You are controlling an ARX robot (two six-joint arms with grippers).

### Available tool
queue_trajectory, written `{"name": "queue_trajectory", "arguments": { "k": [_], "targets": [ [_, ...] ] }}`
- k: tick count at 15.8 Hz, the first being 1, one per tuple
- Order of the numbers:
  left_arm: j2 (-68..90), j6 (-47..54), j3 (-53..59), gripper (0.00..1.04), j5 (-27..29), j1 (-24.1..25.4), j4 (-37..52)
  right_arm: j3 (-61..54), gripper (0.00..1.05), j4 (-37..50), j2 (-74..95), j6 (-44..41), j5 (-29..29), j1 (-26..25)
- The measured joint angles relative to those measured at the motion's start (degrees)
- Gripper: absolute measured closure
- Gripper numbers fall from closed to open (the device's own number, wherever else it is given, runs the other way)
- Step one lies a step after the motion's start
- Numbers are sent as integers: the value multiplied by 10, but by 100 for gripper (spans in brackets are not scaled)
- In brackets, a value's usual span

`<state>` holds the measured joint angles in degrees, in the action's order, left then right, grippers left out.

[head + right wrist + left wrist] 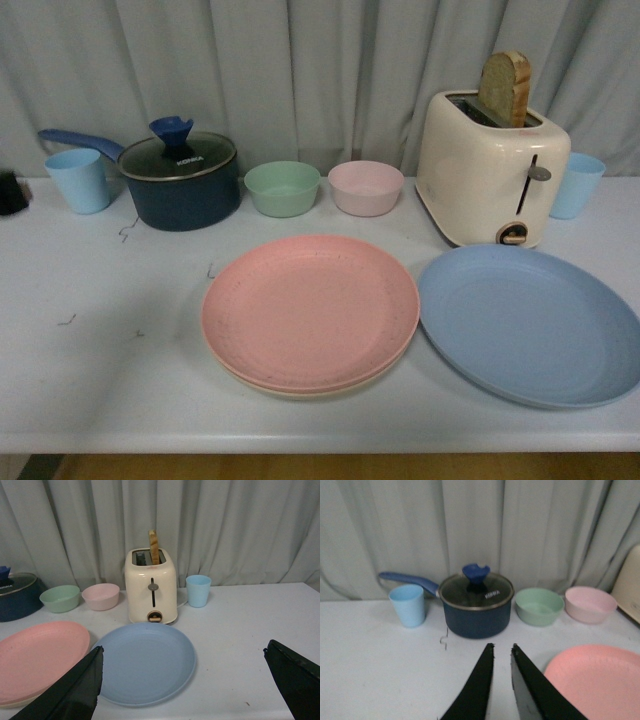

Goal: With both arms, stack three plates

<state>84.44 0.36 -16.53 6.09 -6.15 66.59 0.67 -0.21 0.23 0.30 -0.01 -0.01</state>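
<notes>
Nothing held: left gripper (502, 647) nearly closed, right gripper (182, 652) spread wide, both empty. At the front of the table (100, 380), pink plate (310, 310) already set on cream plate (300, 392). Just beside, rightward, blue plate (530, 322) alone, yet to go on top. Behind: bowls (282, 188), toaster (490, 170).

Stack: top plate (310, 310) on bottom plate (300, 392).
Right of stack: single plate (530, 325).
Behind plates: pot (185, 190), left bowl (282, 188), right bowl (366, 187), toaster (490, 175).
</notes>
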Motion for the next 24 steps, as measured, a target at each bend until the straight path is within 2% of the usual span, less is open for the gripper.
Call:
{"name": "queue_trajectory", "arguments": {
  "k": [1,2,4,6,7,19,24],
  "targets": [
    [-20,0,21,102,-7,3,-10,0,6,0,0,0,0,0],
    [-55,-2,39,103,-11,12,-16,0,6,0,0,0,0,0],
    [-119,-2,70,103,-18,22,-39,0,6,0,0,0,0,0],
    [-179,-2,102,103,-57,59,-79,0,6,0,0,0,0,0],
    [-209,-2,111,103,-55,65,-95,0,6,0,0,0,0,0],
    [-571,-2,159,103,-61,62,-395,0,6,0,0,0,0,0],
    [-662,-2,159,103,-61,62,-483,0,6,0,0,0,0,0]
  ]
}}
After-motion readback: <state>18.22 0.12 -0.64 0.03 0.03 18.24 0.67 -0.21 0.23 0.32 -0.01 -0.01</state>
